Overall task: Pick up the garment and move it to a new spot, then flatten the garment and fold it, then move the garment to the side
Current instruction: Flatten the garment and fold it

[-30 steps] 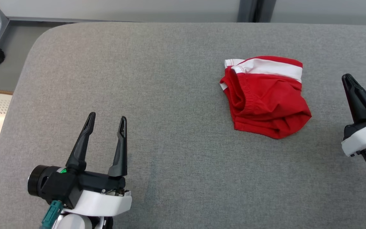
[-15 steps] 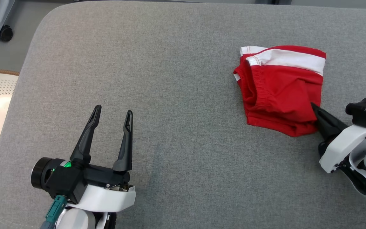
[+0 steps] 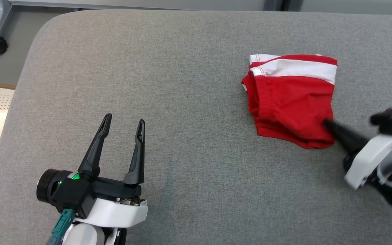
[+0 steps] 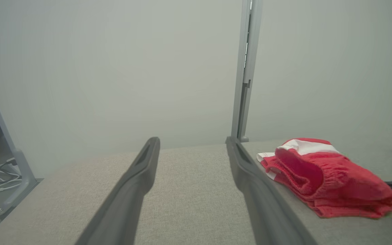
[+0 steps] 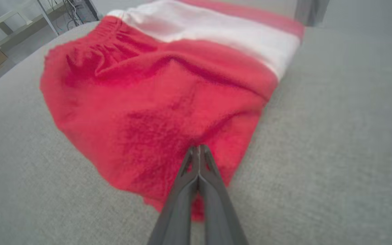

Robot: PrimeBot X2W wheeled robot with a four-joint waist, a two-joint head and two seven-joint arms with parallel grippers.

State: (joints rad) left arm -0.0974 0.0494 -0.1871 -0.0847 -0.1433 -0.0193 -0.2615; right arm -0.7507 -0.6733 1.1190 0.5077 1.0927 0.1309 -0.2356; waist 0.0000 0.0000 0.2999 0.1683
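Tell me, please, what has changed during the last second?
The right gripper, shut, swung in from the right edge and lowered its tip onto the near right corner of the red garment; whether it pinches cloth is unclear. The garment stayed on the grey cushion, and the left gripper stayed open, apart from it.
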